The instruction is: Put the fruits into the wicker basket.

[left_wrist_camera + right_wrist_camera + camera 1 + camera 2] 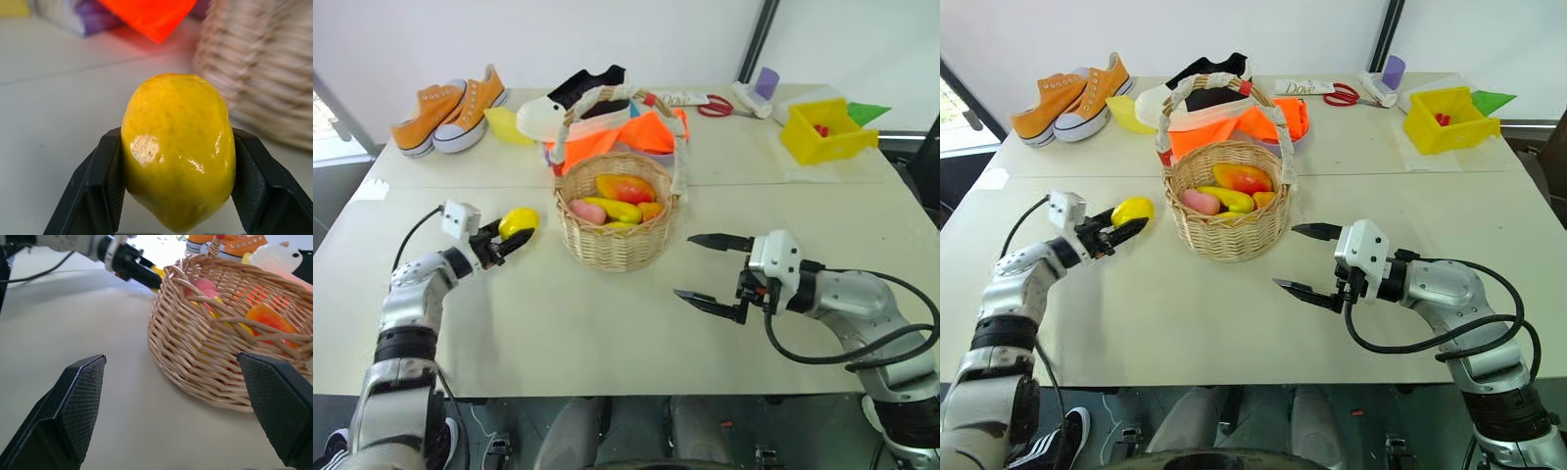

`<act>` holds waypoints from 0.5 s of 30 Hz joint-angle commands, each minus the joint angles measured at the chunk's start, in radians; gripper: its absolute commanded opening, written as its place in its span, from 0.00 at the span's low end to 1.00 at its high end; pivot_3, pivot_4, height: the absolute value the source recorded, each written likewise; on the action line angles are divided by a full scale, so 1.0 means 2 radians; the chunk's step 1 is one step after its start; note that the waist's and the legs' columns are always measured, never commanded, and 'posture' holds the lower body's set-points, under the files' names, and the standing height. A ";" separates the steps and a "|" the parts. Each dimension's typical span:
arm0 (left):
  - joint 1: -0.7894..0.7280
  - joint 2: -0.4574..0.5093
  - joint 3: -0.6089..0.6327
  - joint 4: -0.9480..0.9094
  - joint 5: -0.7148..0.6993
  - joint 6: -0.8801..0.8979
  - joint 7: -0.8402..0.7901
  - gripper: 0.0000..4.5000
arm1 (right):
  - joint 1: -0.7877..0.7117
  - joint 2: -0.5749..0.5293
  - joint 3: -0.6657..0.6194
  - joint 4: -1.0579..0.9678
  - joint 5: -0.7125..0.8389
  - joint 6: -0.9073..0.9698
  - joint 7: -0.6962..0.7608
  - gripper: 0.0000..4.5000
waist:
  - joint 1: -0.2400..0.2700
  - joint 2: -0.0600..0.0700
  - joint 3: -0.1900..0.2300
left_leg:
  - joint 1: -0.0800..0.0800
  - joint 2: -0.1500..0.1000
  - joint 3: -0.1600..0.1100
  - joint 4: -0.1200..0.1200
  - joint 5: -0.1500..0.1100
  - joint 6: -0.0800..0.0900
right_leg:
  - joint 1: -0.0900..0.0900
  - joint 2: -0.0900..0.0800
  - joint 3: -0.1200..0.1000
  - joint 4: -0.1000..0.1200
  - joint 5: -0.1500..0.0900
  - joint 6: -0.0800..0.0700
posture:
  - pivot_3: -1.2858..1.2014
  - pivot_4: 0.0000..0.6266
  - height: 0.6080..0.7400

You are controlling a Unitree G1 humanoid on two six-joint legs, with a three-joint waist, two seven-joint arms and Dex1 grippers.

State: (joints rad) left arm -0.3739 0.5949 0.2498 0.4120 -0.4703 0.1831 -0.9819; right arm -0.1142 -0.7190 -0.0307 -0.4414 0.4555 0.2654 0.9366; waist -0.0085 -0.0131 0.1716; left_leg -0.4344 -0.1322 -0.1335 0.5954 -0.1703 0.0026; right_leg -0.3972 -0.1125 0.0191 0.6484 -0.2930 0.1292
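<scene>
Black fingers of the left gripper [509, 238] are clamped on the lemon [519, 221], one pad on each flank, as the left wrist view shows plainly; the fruit sits between them just above the table [607, 333], close beside the wicker basket [617, 240] on its left side. The right gripper [710, 269] hangs with its jaws wide apart and nothing in them, on the other side of the basket, toward the near right of the table.

From where I stand, the step in hand looks like carrying the lemon over the rim. To do it well the arm should lift first, high enough to clear the woven wall, then travel sideways over the opening, keeping off the tall white-wrapped handle [1278, 127] that arches across the middle. The lemon is glossy and rounded, so I'd expect it to slip if the grip eases early; better to let go low over the pile than drop it from height. The basket already holds a pink peach [587, 211] and several yellow and orange pieces, so the free space is small.

The table is pale and plain, two slabs butted together. Along the far edge lie orange sneakers [450, 110], a black-and-white shoe [573, 98], an orange cloth [626, 137], red scissors [715, 106], and, at the far right corner, a yellow bin [827, 132]. White walls stand behind.
</scene>
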 commanded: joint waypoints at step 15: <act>-0.069 -0.093 -0.077 -0.300 -0.058 0.141 0.187 0.52 | -0.069 0.075 -0.027 0.067 -0.026 -0.038 -0.080 1.00 | 0.008 0.000 0.000 | 0.004 0.000 0.001 0.000 0.000 0.000 | 0.003 0.000 0.000 0.000 0.000 0.000 | 0.52 0.24 1.00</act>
State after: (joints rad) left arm -0.4871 0.4121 0.0889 -0.2041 -0.6160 0.5023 -0.6334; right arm -0.2308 -0.5727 -0.0828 -0.2842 0.4009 0.1992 0.7870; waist 0.0085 -0.0124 0.1715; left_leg -0.4272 -0.1320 -0.1322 0.5952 -0.1699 0.0023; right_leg -0.3914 -0.1115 0.0196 0.6495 -0.2930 0.1292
